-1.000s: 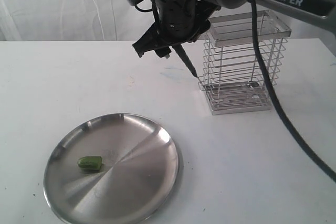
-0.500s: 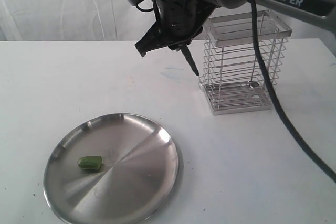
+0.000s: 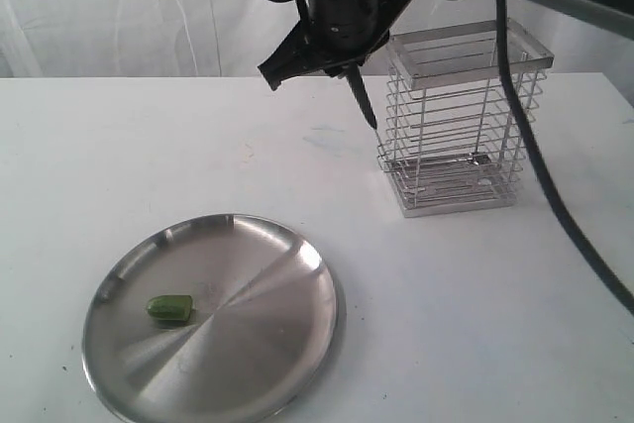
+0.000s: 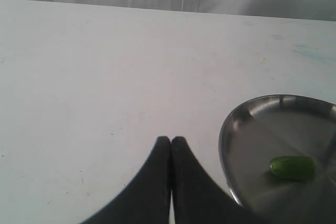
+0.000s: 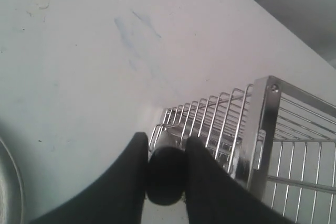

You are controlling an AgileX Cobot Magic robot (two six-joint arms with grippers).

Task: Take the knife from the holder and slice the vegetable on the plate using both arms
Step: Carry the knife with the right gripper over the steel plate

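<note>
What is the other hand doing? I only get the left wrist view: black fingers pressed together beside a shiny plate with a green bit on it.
Observer: The right hand grips a knife by its black handle, blade pointing down, above the table.
Operator: Anything else over there?
Observer: A tall wire basket stands just beside the knife; the blade hangs outside it.
Operator: Is the blade near my plate?
Observer: No, the plate lies well apart from it, nearer the camera.

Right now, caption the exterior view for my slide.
Right tool holds the knife blade-down beside the wire holder; the vegetable lies on the plate.
</note>
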